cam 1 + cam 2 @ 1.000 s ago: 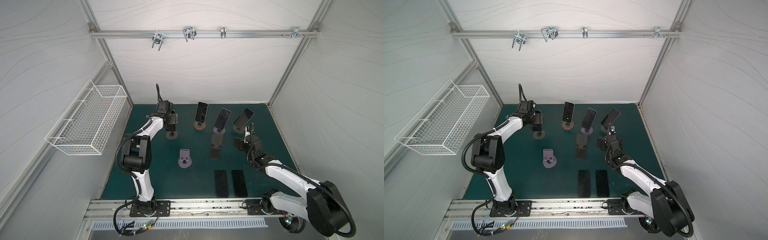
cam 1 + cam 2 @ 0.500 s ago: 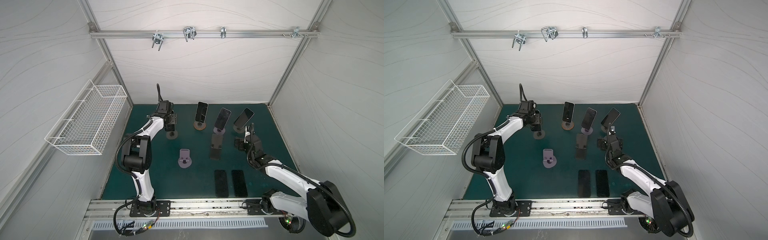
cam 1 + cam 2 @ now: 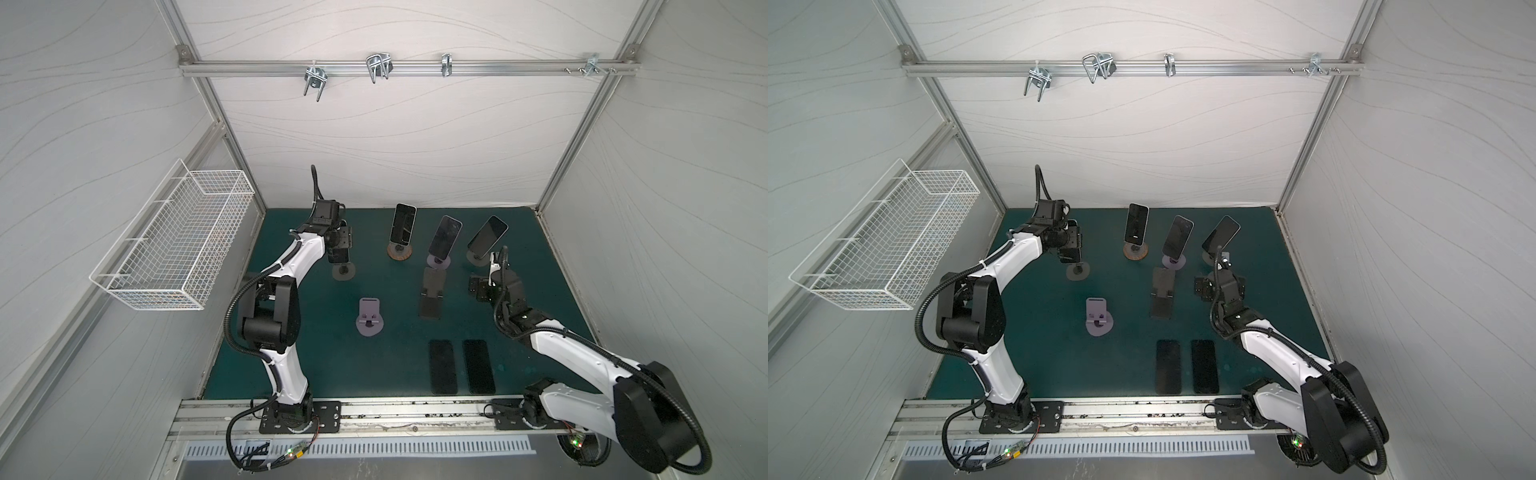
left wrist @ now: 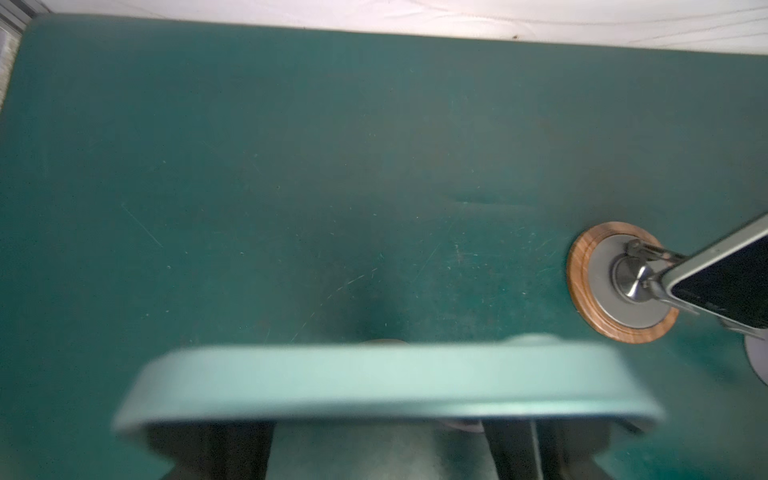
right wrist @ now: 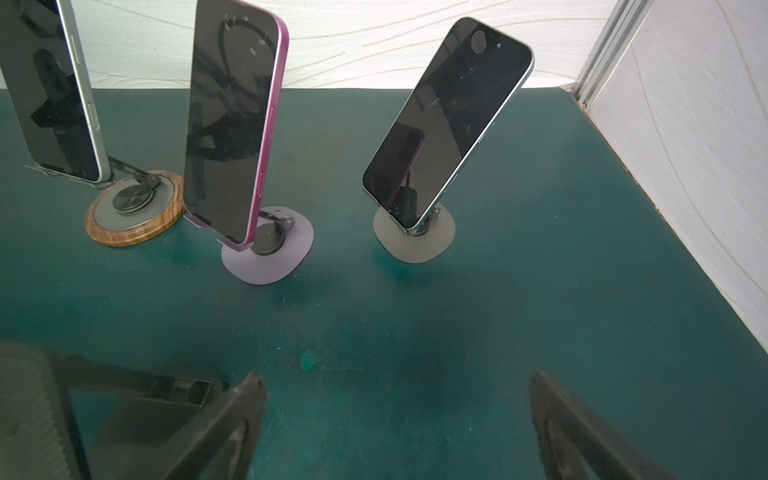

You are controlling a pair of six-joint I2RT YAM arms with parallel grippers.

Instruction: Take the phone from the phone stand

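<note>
Lying across the closed left pincer (image 4: 376, 442), a blurred, seemingly teal phone (image 4: 386, 382).

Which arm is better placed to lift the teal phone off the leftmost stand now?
Left. The left gripper is shut on the teal-edged phone above its round grey stand base. The right gripper hangs open and empty on the opposite side.

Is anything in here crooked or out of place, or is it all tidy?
Mostly tidy. One oddity: the blue-edged phone on the grey stand, at the right end of the back row, leans sideways at a clear slant, more than the pink-edged phone beside it. Nothing looks spilled or broken.
</note>
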